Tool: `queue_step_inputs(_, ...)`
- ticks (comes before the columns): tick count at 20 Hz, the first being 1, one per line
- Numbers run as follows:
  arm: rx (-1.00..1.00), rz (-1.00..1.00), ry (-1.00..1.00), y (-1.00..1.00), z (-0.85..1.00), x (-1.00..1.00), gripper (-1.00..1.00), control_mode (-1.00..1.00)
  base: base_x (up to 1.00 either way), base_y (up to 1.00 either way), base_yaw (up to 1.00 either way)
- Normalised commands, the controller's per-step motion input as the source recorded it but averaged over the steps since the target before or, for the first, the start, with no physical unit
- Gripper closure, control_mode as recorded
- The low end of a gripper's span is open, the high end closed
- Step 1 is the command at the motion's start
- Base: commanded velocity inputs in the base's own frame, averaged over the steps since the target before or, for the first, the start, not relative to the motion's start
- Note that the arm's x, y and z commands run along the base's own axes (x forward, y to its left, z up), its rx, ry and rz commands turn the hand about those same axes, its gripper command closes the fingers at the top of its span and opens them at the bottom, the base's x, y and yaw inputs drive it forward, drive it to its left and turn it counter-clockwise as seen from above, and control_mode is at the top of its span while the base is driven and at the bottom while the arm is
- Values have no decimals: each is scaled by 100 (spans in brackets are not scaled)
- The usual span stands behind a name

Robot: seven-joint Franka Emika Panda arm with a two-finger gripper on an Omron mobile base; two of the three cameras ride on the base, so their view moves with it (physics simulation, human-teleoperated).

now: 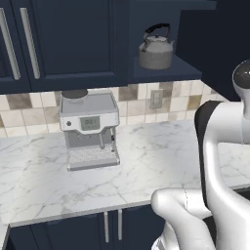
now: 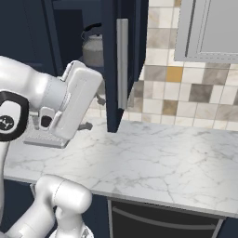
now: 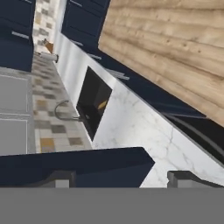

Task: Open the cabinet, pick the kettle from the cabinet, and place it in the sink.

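Observation:
The navy cabinet stands open, and its door (image 2: 111,69) is seen edge-on with the long silver bar handle (image 2: 122,62) facing me. On the shelf inside sits the grey kettle (image 1: 156,49) with its black arched handle; the kettle (image 2: 93,49) is half hidden behind the door. My gripper (image 2: 92,112) is level with the lower part of the door, just to its left. Its fingers are spread wide and hold nothing. In the hand view the gripper (image 3: 120,179) has the navy door (image 3: 74,164) right ahead of its tips. The black sink (image 3: 94,103) and its faucet (image 3: 65,111) lie further along the marble counter.
A boxy silver coffee machine (image 1: 90,129) stands on the white marble counter (image 1: 161,161) to the left of the kettle's shelf. Closed navy doors with long handles (image 1: 29,41) hang above it. A pale grey cabinet (image 2: 209,30) hangs at the upper right. My white arm (image 2: 42,100) crosses the counter's left.

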Motion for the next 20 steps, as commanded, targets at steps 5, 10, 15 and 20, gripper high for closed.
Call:
queue_step_inputs(5, -4, 25, 7, 18, 13, -9, -100, -100, 0, 0, 0)
queue_step_inputs(10, -12, 30, 17, 33, 14, -6, -100, -100, 0, 0, 0)
queue_step_inputs(15, -17, 32, 24, 41, 13, -1, -100, -100, 0, 0, 0)
queue_step_inputs(20, -27, 40, 17, 34, 9, 6, -100, -100, 0, 0, 0)
